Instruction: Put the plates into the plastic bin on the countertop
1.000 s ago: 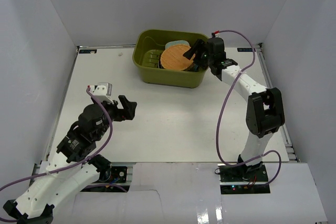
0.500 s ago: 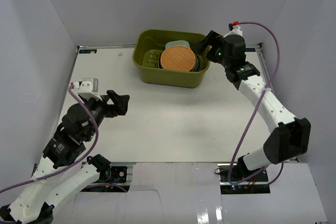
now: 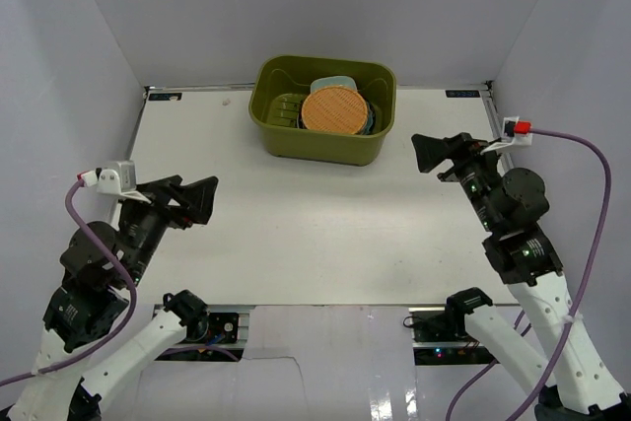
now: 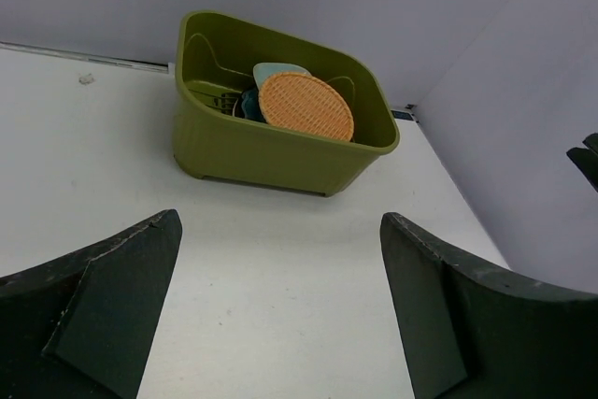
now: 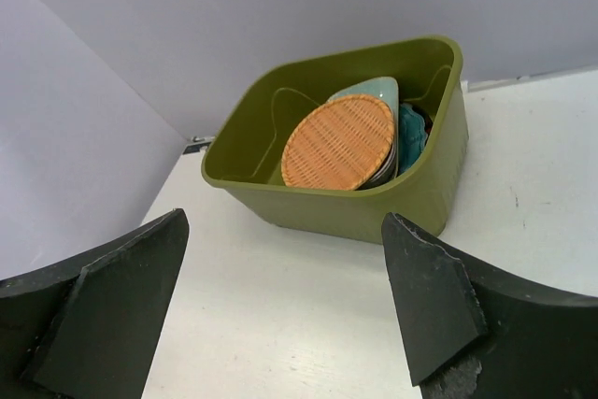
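The olive-green plastic bin (image 3: 322,110) stands at the far middle of the white countertop (image 3: 315,214). An orange woven-look plate (image 3: 334,110) lies on top of a stack inside it, over a mint plate (image 3: 333,85) and teal dishes. The bin also shows in the left wrist view (image 4: 271,105) and the right wrist view (image 5: 346,151), each with the orange plate (image 4: 306,106) (image 5: 338,140) inside. My left gripper (image 3: 192,199) is open and empty at the near left. My right gripper (image 3: 434,152) is open and empty at the right, well short of the bin.
White walls close in the countertop on three sides. Purple cables trail from both wrists. The arm bases sit at the near edge.
My right gripper has pulled back out of the bin and swung to the near right. My left arm has risen and shifted slightly to the left.
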`<state>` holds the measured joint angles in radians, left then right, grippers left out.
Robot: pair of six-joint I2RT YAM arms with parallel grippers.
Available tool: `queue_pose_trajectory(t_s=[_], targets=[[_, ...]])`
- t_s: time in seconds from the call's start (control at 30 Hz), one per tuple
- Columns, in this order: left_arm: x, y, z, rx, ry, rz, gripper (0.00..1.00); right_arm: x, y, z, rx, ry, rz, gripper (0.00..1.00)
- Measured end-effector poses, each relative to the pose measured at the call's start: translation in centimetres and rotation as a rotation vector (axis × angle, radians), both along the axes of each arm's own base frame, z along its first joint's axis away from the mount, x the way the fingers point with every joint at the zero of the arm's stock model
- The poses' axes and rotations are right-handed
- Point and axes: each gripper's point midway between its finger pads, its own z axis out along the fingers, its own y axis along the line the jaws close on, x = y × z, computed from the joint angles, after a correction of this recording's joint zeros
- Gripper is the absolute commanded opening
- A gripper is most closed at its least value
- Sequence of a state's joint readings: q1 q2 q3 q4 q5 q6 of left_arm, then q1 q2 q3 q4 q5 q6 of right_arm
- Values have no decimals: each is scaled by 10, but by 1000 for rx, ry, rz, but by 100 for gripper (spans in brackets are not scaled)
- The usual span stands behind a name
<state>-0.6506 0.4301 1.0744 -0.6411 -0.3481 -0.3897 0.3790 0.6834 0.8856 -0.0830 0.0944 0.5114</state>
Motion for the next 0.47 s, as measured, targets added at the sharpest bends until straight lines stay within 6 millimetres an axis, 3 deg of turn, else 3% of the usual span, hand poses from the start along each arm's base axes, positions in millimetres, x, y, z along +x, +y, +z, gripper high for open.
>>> queue_pose_trajectory(t_s=[0.13,0.33,0.47], targets=[[-2,-2,-1,-2,-11,-16,98,-16,-8,4,5,-26,-9,90],[-3,-8,-15,12,-1,-50,98,-16,-8,-7,-9,17,-10,90],[-8,-9,-13,9,-19,-72,98,-17,-10,-8,-8,32,-16,90]])
